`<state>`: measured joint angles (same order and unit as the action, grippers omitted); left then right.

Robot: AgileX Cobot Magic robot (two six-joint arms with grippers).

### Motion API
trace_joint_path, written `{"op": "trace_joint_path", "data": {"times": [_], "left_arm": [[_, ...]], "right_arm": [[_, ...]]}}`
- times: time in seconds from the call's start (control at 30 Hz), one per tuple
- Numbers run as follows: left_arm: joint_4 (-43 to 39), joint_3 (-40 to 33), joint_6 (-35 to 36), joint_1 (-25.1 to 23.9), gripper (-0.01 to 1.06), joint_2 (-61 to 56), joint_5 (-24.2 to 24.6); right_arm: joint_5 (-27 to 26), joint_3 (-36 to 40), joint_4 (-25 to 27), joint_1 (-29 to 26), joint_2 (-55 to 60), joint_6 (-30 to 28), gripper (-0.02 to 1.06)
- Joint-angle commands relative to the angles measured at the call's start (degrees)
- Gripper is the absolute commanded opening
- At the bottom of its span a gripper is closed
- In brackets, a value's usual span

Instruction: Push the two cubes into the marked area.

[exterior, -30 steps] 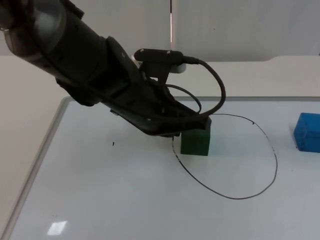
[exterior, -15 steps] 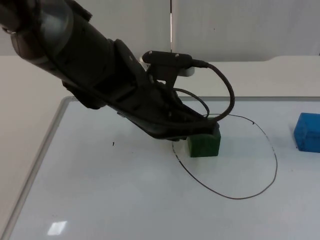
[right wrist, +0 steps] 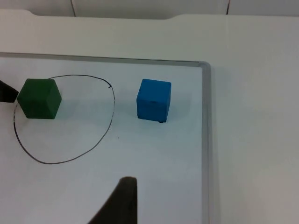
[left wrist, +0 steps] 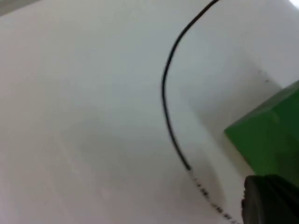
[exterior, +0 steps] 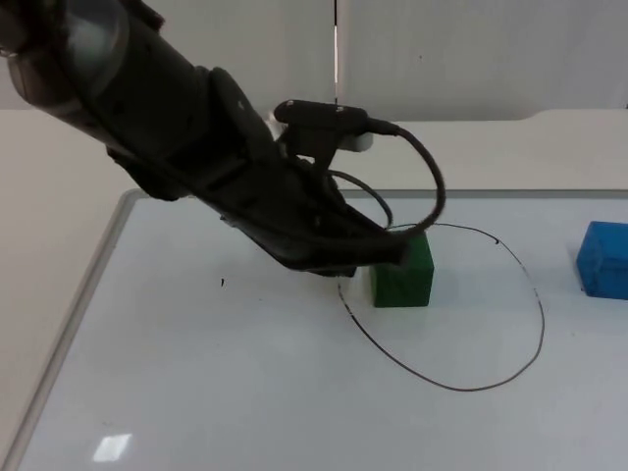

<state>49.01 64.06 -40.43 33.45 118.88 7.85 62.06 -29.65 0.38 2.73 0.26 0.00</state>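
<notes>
Top view: your left gripper (exterior: 388, 253) sits low over the table (exterior: 196, 392), its tip at the green cube (exterior: 403, 272), which stands just inside the upper-left edge of the drawn ring (exterior: 510, 368). You cannot tell from here whether that gripper is open or closed, since the arm's own bulk covers it. The blue cube (exterior: 601, 259) rests well away from the left gripper, outside the ring on its far side.

In the left wrist view, the green cube (left wrist: 271, 133) lies just beside the gripper's black fingertip (left wrist: 268, 200), with the ring's line (left wrist: 168, 116) curving past it on the white surface.

In the right wrist view, your right arm waits back from the work, one dark fingertip (right wrist: 122, 200) of the right gripper showing; its state cannot be told. Ahead of it the green cube (right wrist: 39, 98) stands inside the ring (right wrist: 65, 161), and the blue cube (right wrist: 153, 100) stands just outside it, near the board's raised edge (right wrist: 205, 140).
</notes>
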Motion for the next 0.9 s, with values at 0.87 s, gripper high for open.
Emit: {"op": "trace_joint_path", "data": {"times": [0.87], "left_arm": [[-12.2, 0.2, 2.4, -10.2, 0.00, -23.6, 13.4]], "right_arm": [[-0.2, 0.1, -0.1, -0.2, -0.3, -0.4, 1.05]]}}
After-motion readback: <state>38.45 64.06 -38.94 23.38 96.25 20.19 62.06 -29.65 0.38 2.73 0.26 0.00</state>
